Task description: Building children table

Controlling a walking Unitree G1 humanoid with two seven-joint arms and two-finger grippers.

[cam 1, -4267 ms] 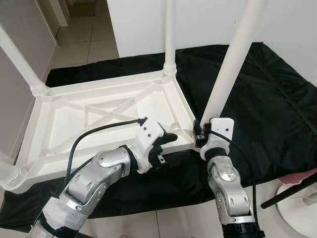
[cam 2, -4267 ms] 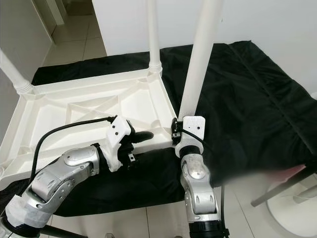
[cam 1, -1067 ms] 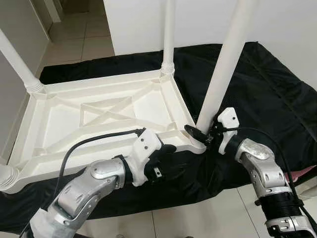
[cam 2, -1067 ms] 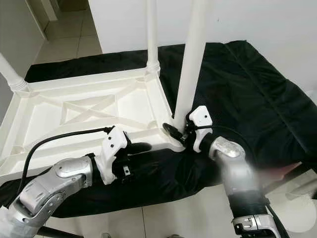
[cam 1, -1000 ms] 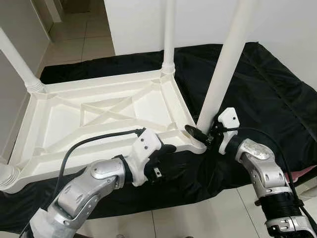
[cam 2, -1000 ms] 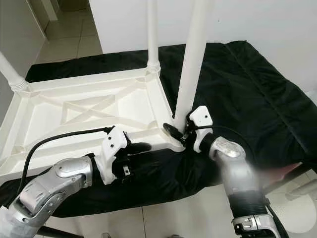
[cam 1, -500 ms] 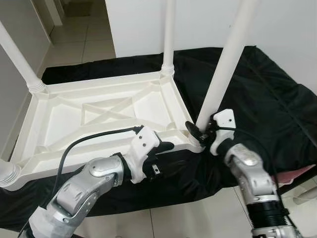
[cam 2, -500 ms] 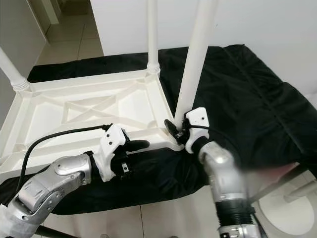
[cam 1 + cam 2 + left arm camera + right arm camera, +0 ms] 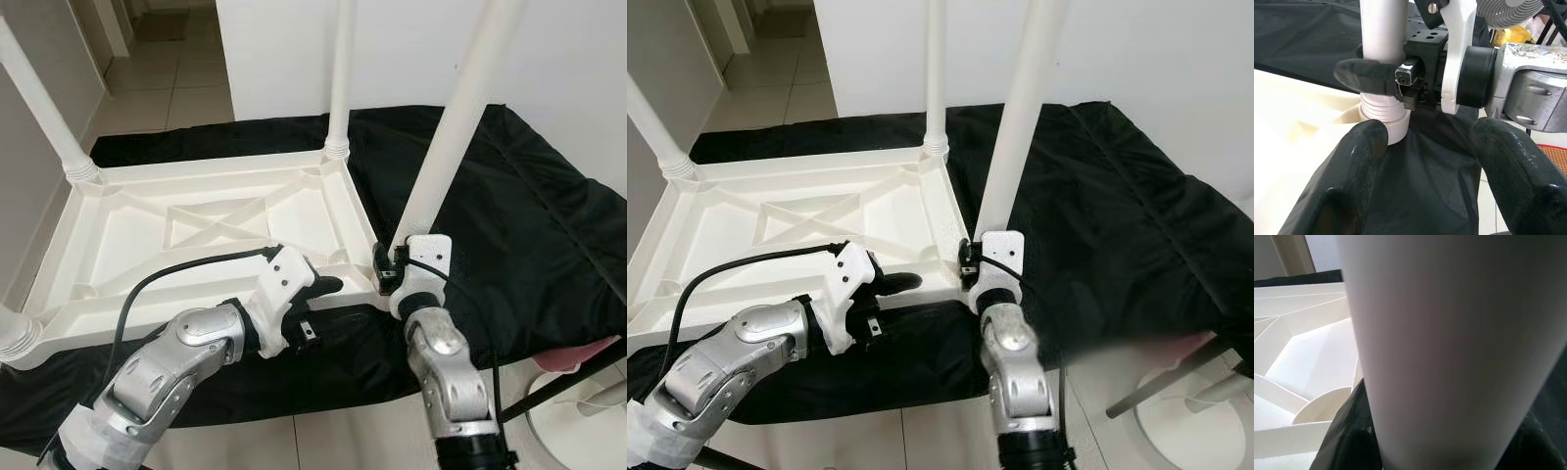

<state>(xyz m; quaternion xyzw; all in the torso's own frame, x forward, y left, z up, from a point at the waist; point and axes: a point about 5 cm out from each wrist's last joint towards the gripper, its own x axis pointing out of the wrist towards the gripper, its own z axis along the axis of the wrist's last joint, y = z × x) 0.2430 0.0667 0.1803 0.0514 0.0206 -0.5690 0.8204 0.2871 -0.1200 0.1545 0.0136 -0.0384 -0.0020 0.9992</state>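
Table top (image 9: 211, 230): lying upside down on the black cloth (image 9: 509, 211), ribbed underside facing up; serving as landmark for everything below.
Fitted legs: standing upright at the far-right corner (image 9: 339, 88) and far-left corner (image 9: 44, 103) of the table top; a third base (image 9: 12, 338) showing at the near-left corner.
Near-right leg (image 9: 453, 122): rising from the near-right corner of the table top, leaning slightly away from it; threaded collar (image 9: 1382, 105) sitting at the corner socket, seating not yet confirmable.
Right gripper (image 9: 386, 268): closing around the base of the near-right leg just above the collar, one finger (image 9: 1369, 76) wrapping the front of the tube; gripping firmly by the look of it.
Left gripper (image 9: 318, 290): hovering above the near edge of the table top, beside the same corner; fingers (image 9: 1359, 161) spreading wide apart, holding nothing, not touching the rim.
Handling, leg: judging hollow moulded plastic, light, stiff, smooth and glossy, so likely slipping under a twisting grip; long lever above the hold, tipping easily.
Handling, table top: judging light and rigid, sliding readily on the cloth unless braced.
Where to hold: low on the leg, close to the collar, for turning; near rim of the table top beside the corner for bracing.
Risk: cross-threading if the lean is not being corrected.
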